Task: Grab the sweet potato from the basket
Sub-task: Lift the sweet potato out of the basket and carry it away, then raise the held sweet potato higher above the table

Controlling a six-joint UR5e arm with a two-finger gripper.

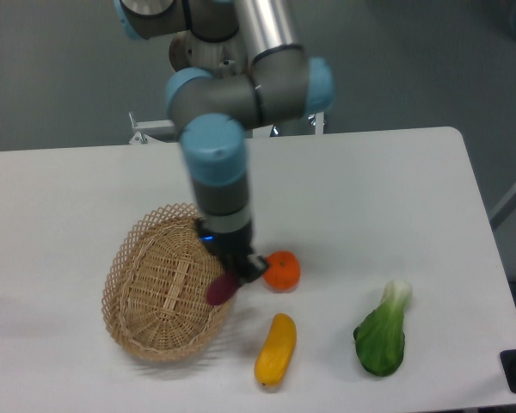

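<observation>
The sweet potato [220, 290] is a small reddish-purple tuber held at the tip of my gripper [232, 274], over the right inner rim of the basket [146, 292]. The basket is an oval tan wicker one at the left of the table. My gripper points down from the arm and is shut on the sweet potato's upper end. The tuber hangs tilted, its lower end over the basket's right side. Whether it still touches the wicker I cannot tell.
A round orange fruit [282, 270] sits just right of the gripper. A yellow squash [275, 349] lies near the front edge. A green bok choy [383, 332] lies at the front right. The white table's [370, 198] right edge is close to it.
</observation>
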